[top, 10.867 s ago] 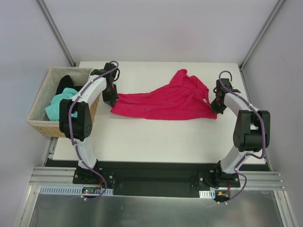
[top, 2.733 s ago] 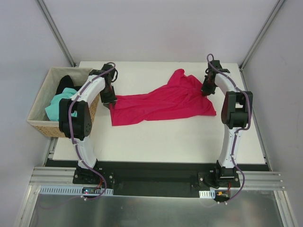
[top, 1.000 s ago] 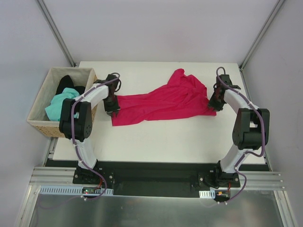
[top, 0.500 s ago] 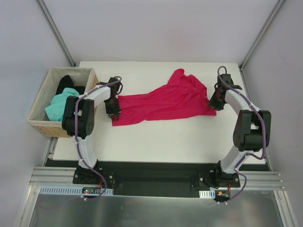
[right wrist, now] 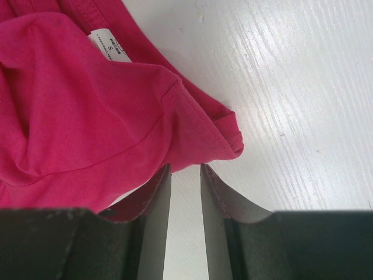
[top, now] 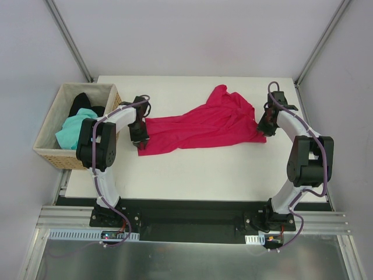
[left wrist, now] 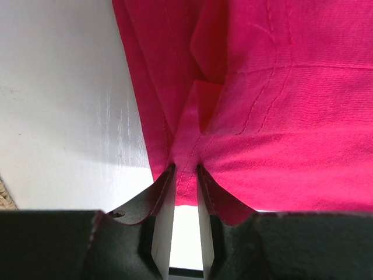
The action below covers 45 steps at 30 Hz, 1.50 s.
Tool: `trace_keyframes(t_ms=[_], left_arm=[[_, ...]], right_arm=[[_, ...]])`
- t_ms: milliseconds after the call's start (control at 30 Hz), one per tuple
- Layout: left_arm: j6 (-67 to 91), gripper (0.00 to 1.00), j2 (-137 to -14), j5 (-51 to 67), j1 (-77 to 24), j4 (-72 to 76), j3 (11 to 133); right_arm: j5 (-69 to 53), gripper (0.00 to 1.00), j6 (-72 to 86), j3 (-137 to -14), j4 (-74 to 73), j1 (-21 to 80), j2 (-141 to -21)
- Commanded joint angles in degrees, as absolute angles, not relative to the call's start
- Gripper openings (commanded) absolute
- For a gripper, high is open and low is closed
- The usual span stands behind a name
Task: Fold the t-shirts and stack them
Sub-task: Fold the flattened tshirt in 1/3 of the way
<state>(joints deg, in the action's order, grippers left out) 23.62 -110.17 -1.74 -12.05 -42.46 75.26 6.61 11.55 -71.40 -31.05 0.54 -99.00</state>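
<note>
The crimson t-shirt (top: 204, 125) lies spread and rumpled across the middle of the white table. My left gripper (top: 140, 137) is at its left end. In the left wrist view the left gripper (left wrist: 185, 168) is shut on the hem of the crimson t-shirt (left wrist: 280, 116), and the cloth puckers from the pinch. My right gripper (top: 263, 125) is at the shirt's right corner. There its jaws (right wrist: 185, 166) stand narrowly open over bare table, tips at the edge of the crimson cloth (right wrist: 87, 116). A mint-green t-shirt (top: 73, 129) and a black t-shirt (top: 81, 104) lie in the basket.
The tan wicker basket (top: 51, 156) stands just off the table's left edge, beside the left arm. A white size label (right wrist: 108, 45) shows inside the crimson shirt's collar. Bare table (top: 198, 175) lies in front of the shirt, and metal frame posts rise at the back corners.
Over the last second the left gripper has slid a little toward the near edge along the shirt's left end. The right gripper has hardly moved, and the shirt keeps its shape.
</note>
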Motion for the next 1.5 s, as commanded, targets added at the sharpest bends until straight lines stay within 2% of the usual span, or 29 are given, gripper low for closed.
trace_keyframes(t_ms=[0, 1467], left_arm=[[24.6, 0.21, -108.5, -3.7, -12.3, -43.5, 74.9], [22.0, 0.21, -108.3, -3.9, -8.7, -46.1, 76.5]], right_arm=[[6.6, 0.30, 12.6, -72.7, -31.3, 0.2, -95.7], [5.0, 0.30, 16.0, -70.2, -28.7, 0.3, -97.6]])
